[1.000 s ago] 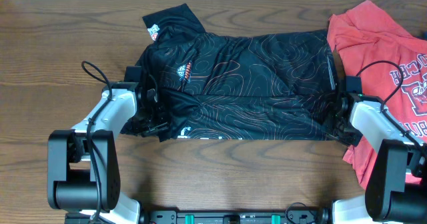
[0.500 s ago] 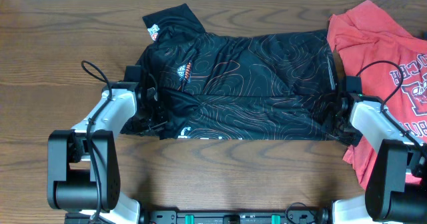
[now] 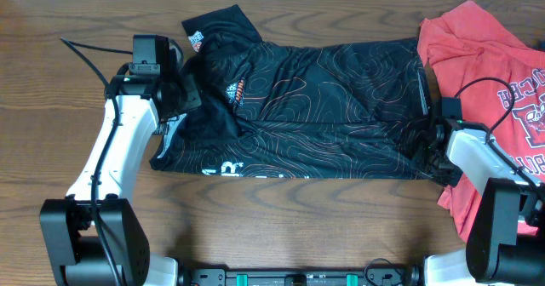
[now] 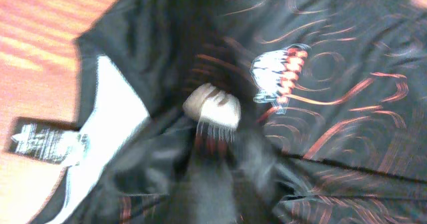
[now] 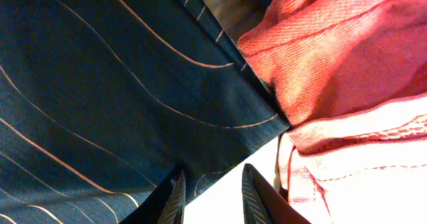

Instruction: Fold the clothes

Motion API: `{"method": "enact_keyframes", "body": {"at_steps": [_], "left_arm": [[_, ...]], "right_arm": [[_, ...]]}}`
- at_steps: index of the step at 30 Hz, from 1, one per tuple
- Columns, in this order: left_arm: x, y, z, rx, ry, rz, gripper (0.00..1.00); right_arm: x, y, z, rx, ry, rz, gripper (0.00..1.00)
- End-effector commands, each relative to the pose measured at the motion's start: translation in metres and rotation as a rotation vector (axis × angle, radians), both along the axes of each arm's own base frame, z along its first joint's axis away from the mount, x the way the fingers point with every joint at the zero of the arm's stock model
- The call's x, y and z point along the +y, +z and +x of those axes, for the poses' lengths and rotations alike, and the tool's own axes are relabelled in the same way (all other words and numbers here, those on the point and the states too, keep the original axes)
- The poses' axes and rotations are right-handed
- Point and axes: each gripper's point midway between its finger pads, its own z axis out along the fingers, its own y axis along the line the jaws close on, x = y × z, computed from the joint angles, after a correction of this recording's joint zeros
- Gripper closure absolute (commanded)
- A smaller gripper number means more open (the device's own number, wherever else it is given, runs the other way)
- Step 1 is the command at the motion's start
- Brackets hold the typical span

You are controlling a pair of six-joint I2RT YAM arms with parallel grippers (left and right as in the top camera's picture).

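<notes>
Two garments on table (image 3: pixel 51 31): black shirt (image 3: pixel 324 107) spread at centre, red T-shirt (image 3: pixel 494 82) at 3 o'clock. Left gripper (image 3: pixel 187 94), 9 o'clock side: opening above black shirt. Right gripper (image 3: pixel 430 141), 3 o'clock hem: grip cannot be determined.

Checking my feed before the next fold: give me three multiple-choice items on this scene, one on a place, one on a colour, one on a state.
1. Where does the red T-shirt lie?
A) right of the black shirt
B) on its collar
C) stacked at the far left

2. What colour are the black shirt's thin lines?
A) blue
B) green
C) orange-white

3. How does the black shirt lie?
A) balled up
B) spread out on the table
C) hanging off an edge

Answers: 1 A, it fills the overhead view's right side. 2 C, the right wrist view shows them close up. 3 B, its body lies wide across the wood.
</notes>
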Motion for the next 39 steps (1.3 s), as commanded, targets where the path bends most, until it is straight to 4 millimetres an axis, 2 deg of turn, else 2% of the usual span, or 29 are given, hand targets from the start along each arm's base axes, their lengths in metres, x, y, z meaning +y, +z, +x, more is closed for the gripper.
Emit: {"method": "enact_keyframes", "body": {"at_steps": [1,7,12,13,14,15,16,21,31,34,35,37,38,39], "left_arm": [[0.020,-0.011,-0.007,0.038,0.061,0.084,0.57],[0.019,-0.018,-0.027,0.127,0.057,0.087,0.57],[0.028,-0.037,-0.066,0.278,0.064,0.135,0.57],[0.029,-0.041,-0.070,0.291,0.066,0.145,0.54],[0.031,-0.049,-0.074,0.301,0.068,0.154,0.45],[0.032,-0.054,-0.076,0.304,0.071,0.158,0.38],[0.035,-0.061,-0.079,0.306,0.078,0.165,0.36],[0.049,-0.081,-0.085,0.300,0.144,0.164,0.35],[0.050,-0.104,-0.092,0.283,0.154,0.151,0.31],[0.043,-0.106,-0.094,0.288,0.142,0.116,0.47],[0.042,-0.106,-0.095,0.288,0.139,0.108,0.49],[0.042,-0.108,-0.097,0.294,0.140,0.108,0.53],[0.042,-0.109,-0.098,0.296,0.140,0.108,0.63],[0.042,-0.110,-0.100,0.299,0.139,0.108,0.67]], "right_arm": [[0.002,-0.010,-0.012,0.039,-0.003,0.021,0.71],[0.002,-0.010,-0.012,0.040,-0.003,0.021,0.71],[0.007,-0.011,-0.009,0.030,0.016,0.050,0.69],[0.010,-0.012,-0.007,0.025,0.036,0.067,0.68],[0.011,-0.012,-0.005,0.021,0.048,0.078,0.67],[0.012,-0.012,-0.005,0.019,0.047,0.080,0.66],[0.012,-0.012,-0.004,0.015,0.048,0.079,0.65],[0.016,-0.012,0.010,-0.032,0.108,0.108,0.50],[0.014,0.000,0.030,-0.082,0.117,0.106,0.48],[0.014,-0.002,0.024,-0.060,0.106,0.111,0.52],[0.015,-0.002,0.020,-0.050,0.093,0.112,0.55],[0.015,-0.004,0.015,-0.033,0.085,0.116,0.67],[0.016,-0.004,0.013,-0.025,0.081,0.117,0.75],[0.016,-0.004,0.012,-0.021,0.081,0.118,0.79]]}}
